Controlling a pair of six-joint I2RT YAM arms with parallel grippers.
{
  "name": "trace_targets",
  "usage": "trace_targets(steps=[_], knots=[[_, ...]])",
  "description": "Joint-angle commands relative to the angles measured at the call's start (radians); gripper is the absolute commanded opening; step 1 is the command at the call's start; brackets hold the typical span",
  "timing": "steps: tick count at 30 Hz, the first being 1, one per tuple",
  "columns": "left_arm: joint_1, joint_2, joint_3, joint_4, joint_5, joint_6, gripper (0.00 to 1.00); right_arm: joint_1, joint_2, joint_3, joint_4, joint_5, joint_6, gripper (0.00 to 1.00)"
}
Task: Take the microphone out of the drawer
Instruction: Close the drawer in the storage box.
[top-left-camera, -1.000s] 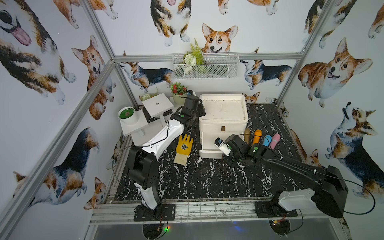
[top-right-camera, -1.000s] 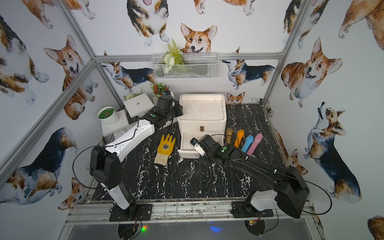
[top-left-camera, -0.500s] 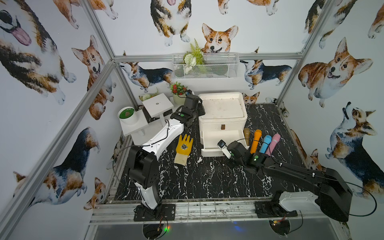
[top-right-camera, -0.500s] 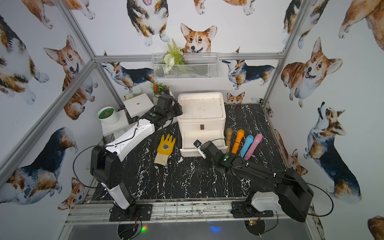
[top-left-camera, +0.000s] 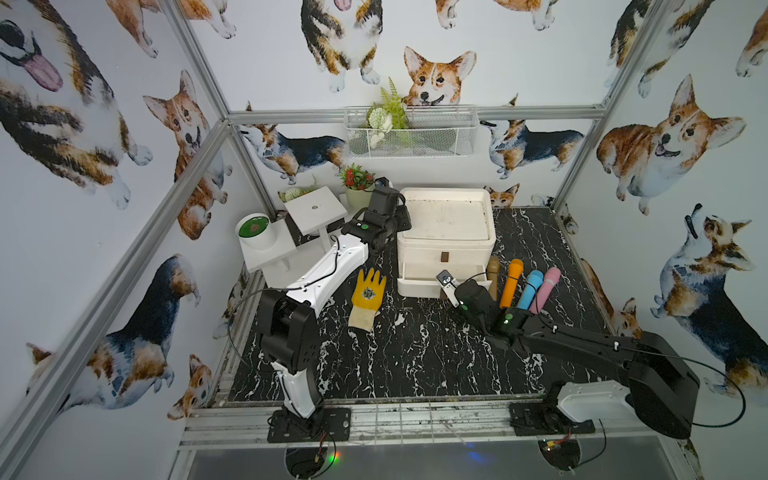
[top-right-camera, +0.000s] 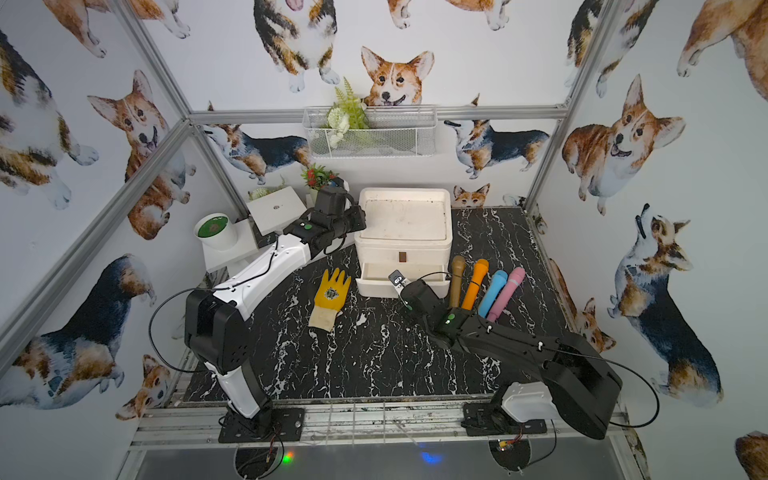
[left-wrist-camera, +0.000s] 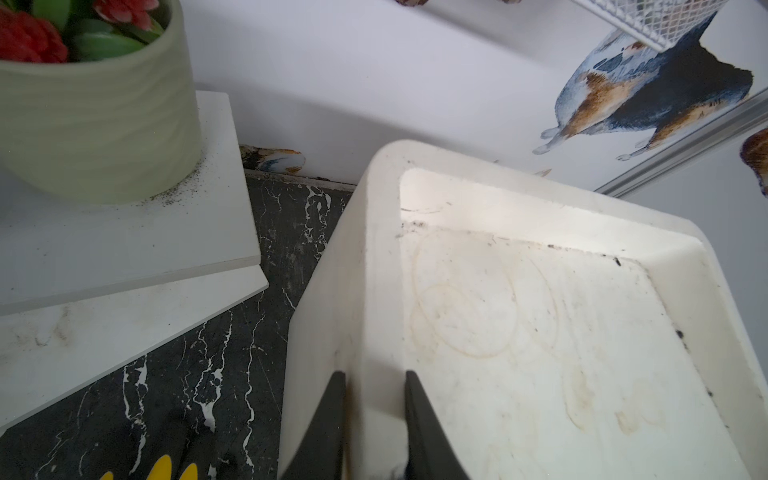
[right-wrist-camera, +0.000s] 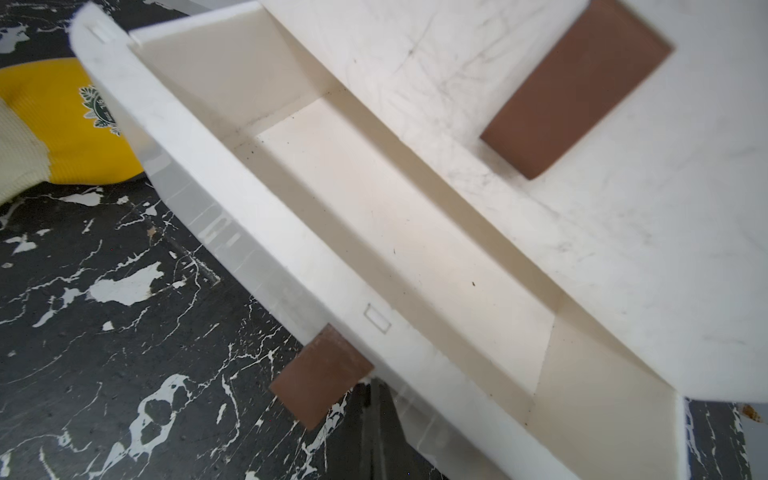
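My right gripper (right-wrist-camera: 374, 399), jaws pressed together, sits at the front of the open drawer (right-wrist-camera: 374, 216), just beside its brown handle (right-wrist-camera: 320, 384), while out on the table (top-right-camera: 374, 353) the brown microphone (top-right-camera: 457, 282) lies close on my right, three more microphones (top-right-camera: 495, 291) beyond it.

The right arm (top-left-camera: 573, 338) covers the lower ends of the microphones (top-left-camera: 513, 282) in both top views. The back of the drawer (right-wrist-camera: 374, 232) disappears under the cabinet (right-wrist-camera: 582, 228). The glove (left-wrist-camera: 164, 470) shows only yellow tips at the edge of the left wrist view. The right gripper (right-wrist-camera: 376, 401) is a dark blur, cut off.
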Motion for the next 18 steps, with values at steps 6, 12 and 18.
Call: trace_targets(steps=[6,12,18], knots=[[-0.001,0.012,-0.020,-0.337,0.082,-0.017,0.04,-0.003,0.085,0.040,0.127,0.061,-0.056,0.00],[0.000,0.012,-0.018,-0.337,0.086,-0.020,0.04,-0.011,0.170,0.093,0.175,0.128,-0.113,0.00],[0.000,0.010,-0.016,-0.340,0.084,-0.021,0.04,-0.066,0.237,0.154,0.168,0.106,-0.061,0.00]])
